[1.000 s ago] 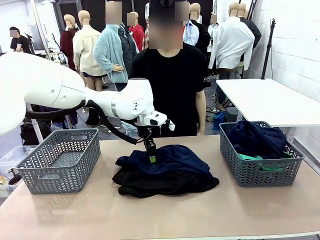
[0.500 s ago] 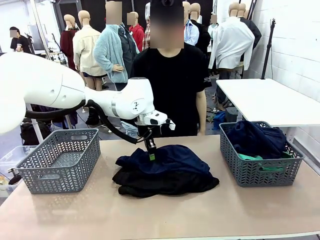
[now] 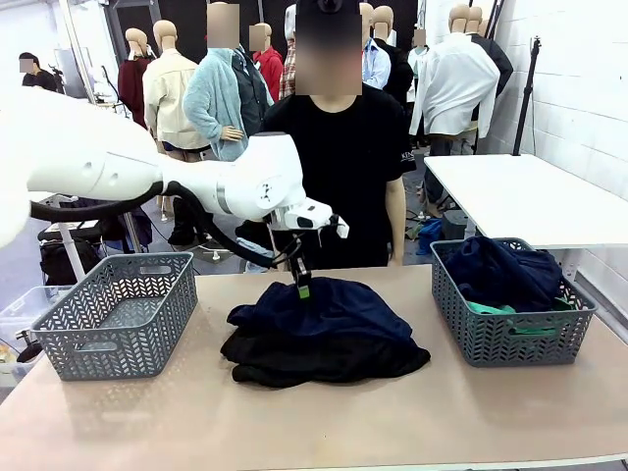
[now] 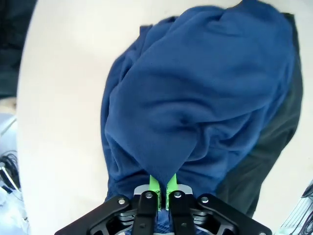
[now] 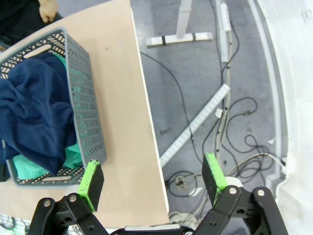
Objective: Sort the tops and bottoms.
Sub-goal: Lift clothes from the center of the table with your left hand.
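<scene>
The dark navy shirt and the green shirt lie in the right-hand grey basket. Mid-table, the left gripper pinches up a peak of a blue garment that lies on black cloth. The right gripper stands spread wide over the table's edge near that basket.

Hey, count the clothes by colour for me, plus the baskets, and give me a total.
Grey baskets: 2, left basket, right basket
Dark blue clothes: 2, one atop the middle pile, one in the right basket
Black clothes: 1, under the pile
Green clothes: 1, in the right basket
Total: 6
</scene>
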`<action>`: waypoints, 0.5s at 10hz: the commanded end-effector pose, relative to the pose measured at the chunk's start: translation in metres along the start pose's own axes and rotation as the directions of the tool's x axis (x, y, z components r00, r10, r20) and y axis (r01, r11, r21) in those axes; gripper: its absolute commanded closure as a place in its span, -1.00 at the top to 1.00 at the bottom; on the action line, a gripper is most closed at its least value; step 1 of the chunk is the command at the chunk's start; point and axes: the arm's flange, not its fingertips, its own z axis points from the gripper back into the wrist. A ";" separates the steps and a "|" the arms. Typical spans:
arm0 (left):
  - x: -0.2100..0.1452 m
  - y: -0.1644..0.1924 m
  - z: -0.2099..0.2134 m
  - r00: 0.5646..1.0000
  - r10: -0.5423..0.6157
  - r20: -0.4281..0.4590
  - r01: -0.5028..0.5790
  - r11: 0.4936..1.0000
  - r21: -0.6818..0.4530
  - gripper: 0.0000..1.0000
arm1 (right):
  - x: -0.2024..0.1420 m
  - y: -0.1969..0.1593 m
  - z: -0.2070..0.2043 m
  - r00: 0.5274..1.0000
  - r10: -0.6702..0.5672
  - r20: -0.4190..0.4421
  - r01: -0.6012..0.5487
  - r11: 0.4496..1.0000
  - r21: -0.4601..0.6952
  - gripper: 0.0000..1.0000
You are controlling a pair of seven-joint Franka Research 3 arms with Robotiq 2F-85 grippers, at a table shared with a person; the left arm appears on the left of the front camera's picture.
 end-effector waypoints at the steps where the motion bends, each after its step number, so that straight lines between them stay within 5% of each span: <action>1: -0.012 -0.020 0.028 0.998 -0.047 0.042 0.046 0.999 0.024 -1.00 | 0.000 -0.001 0.000 1.000 0.006 -0.008 -0.006 1.000 -0.016 1.00; 5: 0.004 -0.043 0.127 0.993 -0.069 0.098 0.053 0.986 0.160 -1.00 | 0.000 -0.001 0.000 1.000 0.006 -0.008 -0.006 1.000 -0.016 1.00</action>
